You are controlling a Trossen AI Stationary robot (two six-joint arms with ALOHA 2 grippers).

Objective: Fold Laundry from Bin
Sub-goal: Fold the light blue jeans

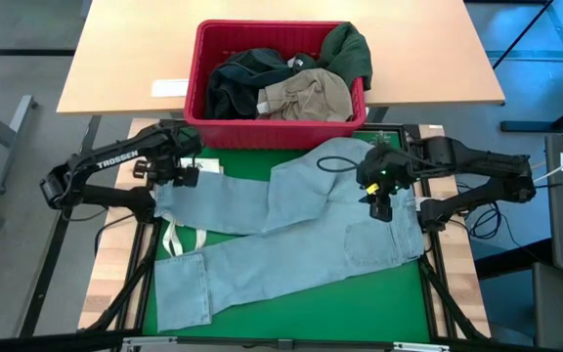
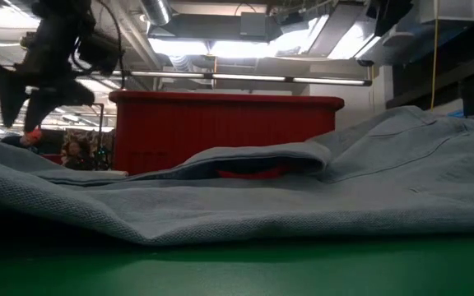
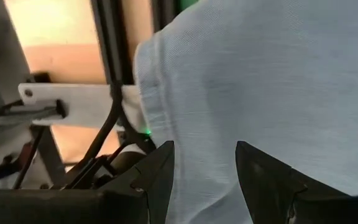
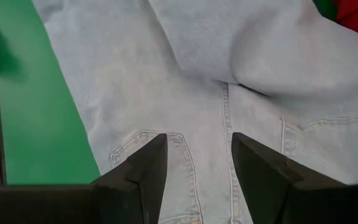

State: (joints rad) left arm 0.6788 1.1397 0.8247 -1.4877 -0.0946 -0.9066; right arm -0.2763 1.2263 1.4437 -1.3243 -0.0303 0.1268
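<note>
Two black jointed arms, white "TROSSEN" lettering, dark fingers [image 4: 148, 171].

Light blue jeans [image 1: 291, 230] lie spread on the green mat, legs angled left, one folded over. The red bin [image 1: 195, 93] behind holds dark green, black and khaki garments [image 1: 301, 96].

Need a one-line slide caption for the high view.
Light blue jeans spread on green mat; both grippers, left and right, hover open above them; red bin holds more laundry.

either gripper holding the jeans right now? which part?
Nothing held. Left gripper hovers open over a leg of the jeans; right gripper hovers open over the seat, near the back pocket.
</note>
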